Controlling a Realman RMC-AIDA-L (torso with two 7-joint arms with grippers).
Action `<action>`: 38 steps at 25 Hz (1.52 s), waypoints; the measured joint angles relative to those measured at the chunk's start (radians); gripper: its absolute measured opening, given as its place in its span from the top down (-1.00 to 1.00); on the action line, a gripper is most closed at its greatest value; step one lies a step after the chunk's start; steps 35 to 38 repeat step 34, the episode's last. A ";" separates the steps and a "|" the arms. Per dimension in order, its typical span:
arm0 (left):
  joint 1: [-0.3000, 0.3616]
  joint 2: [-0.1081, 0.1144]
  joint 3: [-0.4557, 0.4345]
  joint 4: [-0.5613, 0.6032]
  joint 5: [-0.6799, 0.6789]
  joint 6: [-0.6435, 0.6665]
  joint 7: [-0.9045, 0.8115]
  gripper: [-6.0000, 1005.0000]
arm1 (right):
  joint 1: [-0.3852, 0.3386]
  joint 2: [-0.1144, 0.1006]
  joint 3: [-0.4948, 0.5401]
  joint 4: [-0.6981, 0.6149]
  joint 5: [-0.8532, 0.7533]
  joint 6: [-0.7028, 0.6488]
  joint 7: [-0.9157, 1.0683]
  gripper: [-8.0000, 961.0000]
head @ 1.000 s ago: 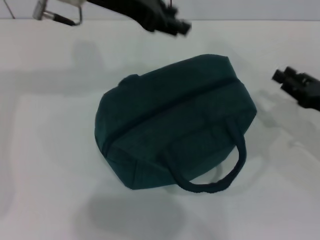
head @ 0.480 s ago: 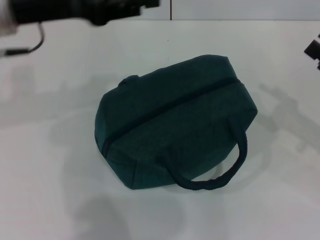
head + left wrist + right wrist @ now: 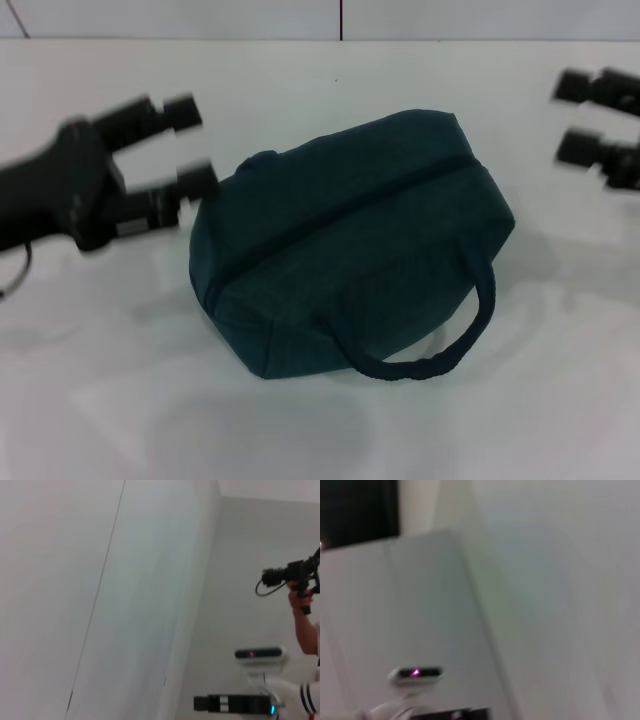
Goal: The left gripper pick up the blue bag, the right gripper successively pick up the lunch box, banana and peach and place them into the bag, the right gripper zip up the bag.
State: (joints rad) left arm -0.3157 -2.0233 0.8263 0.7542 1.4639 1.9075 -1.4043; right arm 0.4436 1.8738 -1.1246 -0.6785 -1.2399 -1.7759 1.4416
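The blue bag (image 3: 350,240) lies on its side in the middle of the white table (image 3: 90,400), its zip line closed and one rope handle (image 3: 455,345) curling toward the front. My left gripper (image 3: 190,145) hovers just beside the bag's left end, open, with nothing between its fingers. At the right edge my right gripper (image 3: 575,118) is also open and empty, well apart from the bag. The lunch box, banana and peach are out of view. Neither wrist view shows the bag.
In the left wrist view there is a pale wall, a person's arm holding a black camera (image 3: 290,575), and a white sensor bar (image 3: 259,654). A similar bar with a pink light (image 3: 415,674) appears in the right wrist view.
My left gripper has moved from the top middle to the bag's left end. The right gripper has risen at the right edge. The bag has not moved.
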 joint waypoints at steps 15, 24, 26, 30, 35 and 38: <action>-0.018 -0.045 0.012 -0.115 0.180 0.065 0.174 -0.77 | 0.126 0.133 0.001 -0.005 -0.364 -0.052 -0.032 -0.72; -0.015 -0.036 0.013 -0.139 0.181 0.080 0.180 -0.77 | 0.118 0.136 -0.001 0.003 -0.366 -0.050 -0.036 -0.70; -0.015 -0.037 0.013 -0.139 0.182 0.080 0.180 -0.77 | 0.118 0.136 0.000 0.003 -0.366 -0.051 -0.036 -0.70; -0.014 -0.038 0.013 -0.139 0.183 0.080 0.180 -0.77 | 0.118 0.136 0.005 0.004 -0.366 -0.054 -0.037 -0.69; -0.014 -0.039 0.013 -0.139 0.181 0.081 0.180 -0.77 | 0.117 0.136 0.006 0.004 -0.364 -0.056 -0.037 -0.69; -0.014 -0.039 0.013 -0.139 0.181 0.081 0.180 -0.77 | 0.117 0.136 0.006 0.004 -0.364 -0.056 -0.037 -0.69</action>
